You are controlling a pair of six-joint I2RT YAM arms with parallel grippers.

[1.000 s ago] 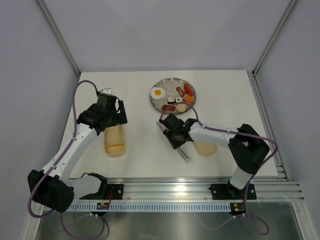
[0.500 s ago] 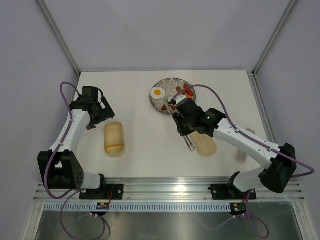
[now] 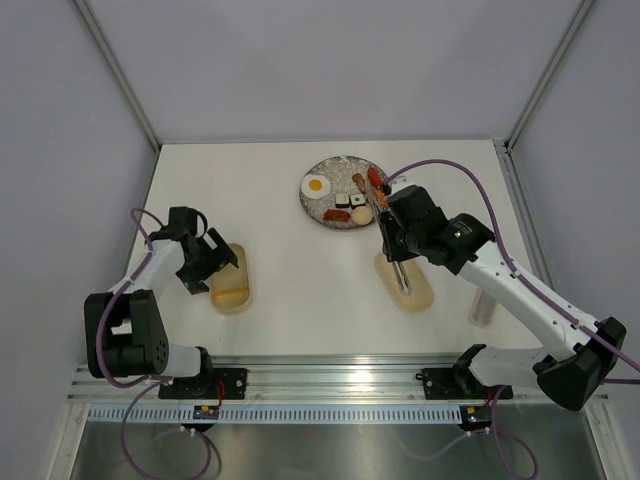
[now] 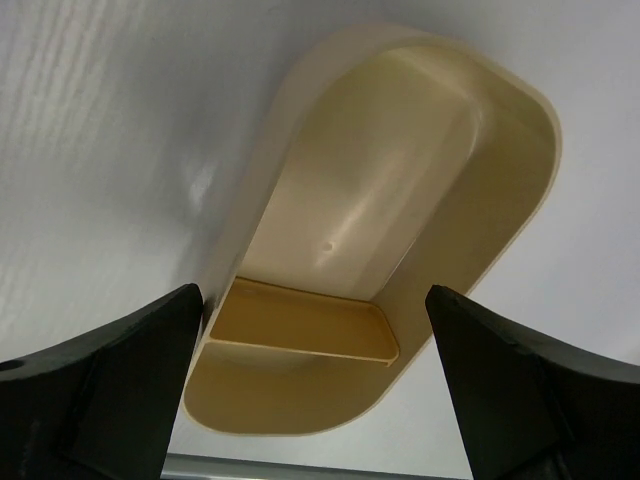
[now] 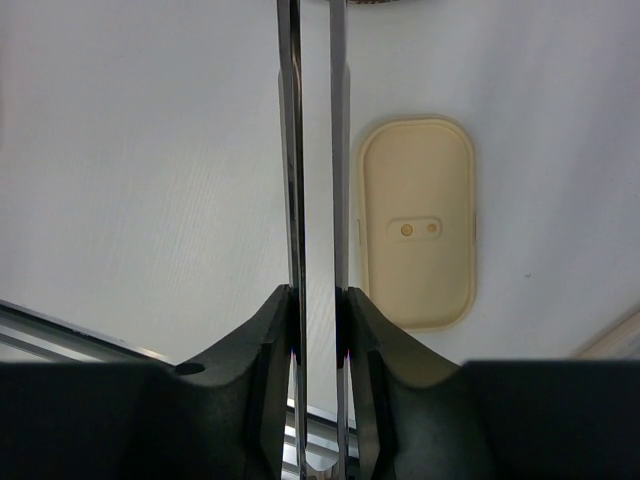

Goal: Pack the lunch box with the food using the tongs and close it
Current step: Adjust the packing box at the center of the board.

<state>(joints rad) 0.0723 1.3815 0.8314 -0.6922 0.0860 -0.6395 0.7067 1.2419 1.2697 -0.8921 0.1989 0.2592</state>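
The lunch box [image 3: 231, 282] is an open pale yellow tray on the left of the table, with a divider [image 4: 300, 335] across its near part and nothing inside. My left gripper [image 3: 214, 263] [image 4: 315, 395] hovers at its left edge, jaws wide open on either side of it. The cream lid [image 3: 412, 290] [image 5: 418, 225] lies flat to the right. My right gripper [image 3: 398, 243] [image 5: 318, 310] is shut on the silver tongs [image 3: 402, 279] [image 5: 296, 150], whose arms point toward the plate. The food sits on the plate: fried egg [image 3: 317, 185], sausages [image 3: 337, 214], sushi rolls [image 3: 350, 200], carrot [image 3: 376, 181], beige ball [image 3: 362, 215].
The round silver plate [image 3: 322, 205] stands at the back centre. A long clear case lies at the right, near the right arm's forearm. The table's metal rail [image 3: 350, 380] runs along the near edge.
My right arm has carried the tongs right, from the table's middle to above the lid beside the plate. My left gripper has swung back toward the near side, to the lunch box's left edge.
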